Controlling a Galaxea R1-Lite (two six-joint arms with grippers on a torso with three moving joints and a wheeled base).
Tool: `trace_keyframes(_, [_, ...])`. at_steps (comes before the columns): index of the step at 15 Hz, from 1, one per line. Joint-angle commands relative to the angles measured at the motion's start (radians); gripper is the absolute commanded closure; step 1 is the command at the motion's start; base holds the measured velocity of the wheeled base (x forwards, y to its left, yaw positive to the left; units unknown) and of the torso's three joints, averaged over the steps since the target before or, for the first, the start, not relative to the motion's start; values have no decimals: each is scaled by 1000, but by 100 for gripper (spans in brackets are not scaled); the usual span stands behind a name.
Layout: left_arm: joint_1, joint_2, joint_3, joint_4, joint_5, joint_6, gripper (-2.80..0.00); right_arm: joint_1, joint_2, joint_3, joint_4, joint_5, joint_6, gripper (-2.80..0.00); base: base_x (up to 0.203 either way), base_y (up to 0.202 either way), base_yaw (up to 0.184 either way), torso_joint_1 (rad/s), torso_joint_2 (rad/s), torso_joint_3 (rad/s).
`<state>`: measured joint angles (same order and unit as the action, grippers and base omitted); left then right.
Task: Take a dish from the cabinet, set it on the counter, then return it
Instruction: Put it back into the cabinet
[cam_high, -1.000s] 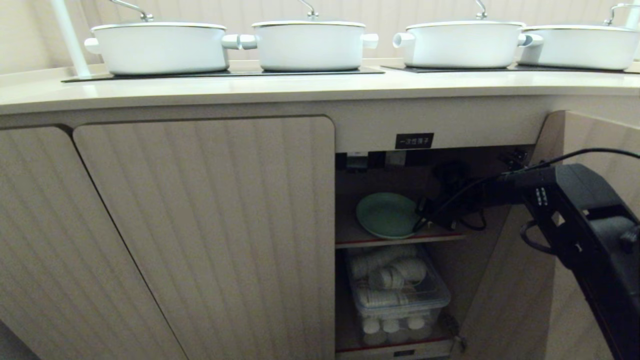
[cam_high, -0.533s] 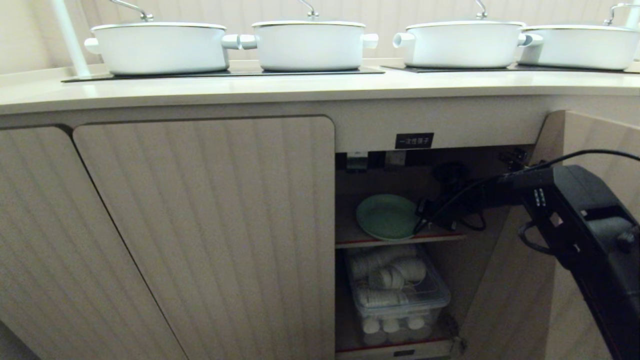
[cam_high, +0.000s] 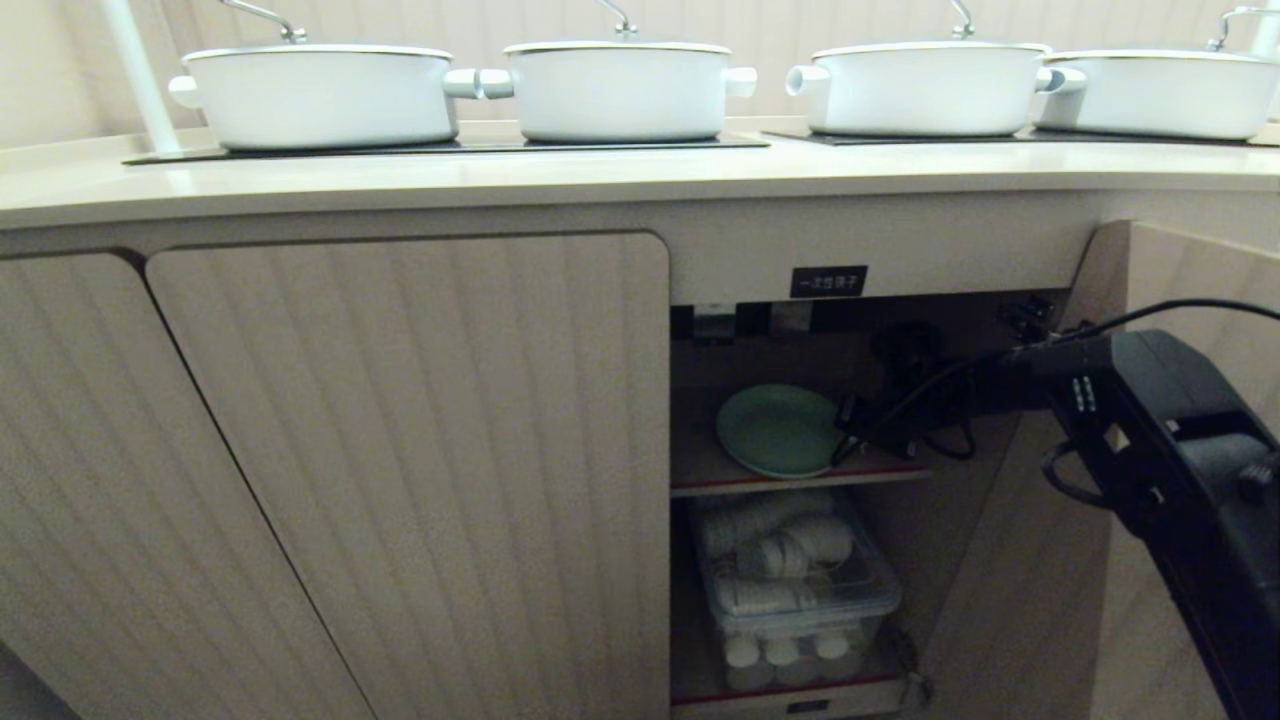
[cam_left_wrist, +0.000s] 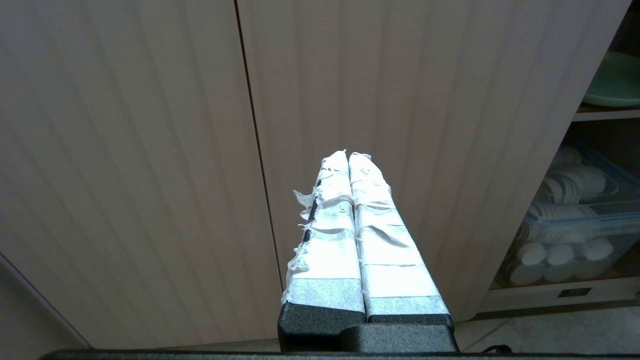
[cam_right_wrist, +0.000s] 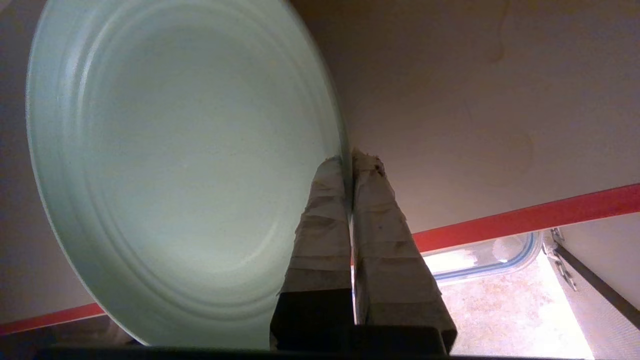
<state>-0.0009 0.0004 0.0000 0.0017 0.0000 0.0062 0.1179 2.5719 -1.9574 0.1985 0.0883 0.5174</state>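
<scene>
Nearest the camera, at the right side of the head view, the black right arm (cam_high: 1170, 450) is reaching in through the open cabinet (cam_high: 400, 480), its door (cam_high: 1180, 270) swung out to the right beyond the arm. Inside, the right gripper (cam_right_wrist: 348, 160) is pinching the right-hand rim of the dish (cam_high: 778, 430) between tape-wrapped fingers (cam_right_wrist: 325, 225) that are nearly closed together, the mint-green plate sitting over the wooden shelf (cam_high: 700, 470) near its red front edge. Below that shelf, a clear plastic bin (cam_high: 800, 590) of white lids and cups is filling the lower compartment. Off to the side, the left gripper (cam_left_wrist: 348, 155) is idling with its fingers pressed together, facing a closed ribbed door (cam_left_wrist: 400, 100). Farther up, four white pots (cam_high: 320, 95) are standing along the back edge of the counter (cam_high: 600, 175).
</scene>
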Motion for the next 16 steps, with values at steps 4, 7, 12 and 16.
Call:
trace_keyframes(4, [1, 0, 0, 0, 0, 0, 0, 0, 2, 0, -13, 2, 4, 0, 0, 0, 0, 0, 0, 0])
trace_keyframes(7, [1, 0, 0, 0, 0, 0, 0, -1, 8, -1, -18, 2, 0, 0, 0, 0, 0, 0, 0, 0])
trace_keyframes(12, [0, 0, 0, 0, 0, 0, 0, -1, 17, 0, -35, 4, -11, 0, 0, 0, 0, 0, 0, 0])
trace_keyframes(16, [1, 0, 0, 0, 0, 0, 0, -1, 25, 0, -71, 5, -11, 0, 0, 0, 0, 0, 0, 0])
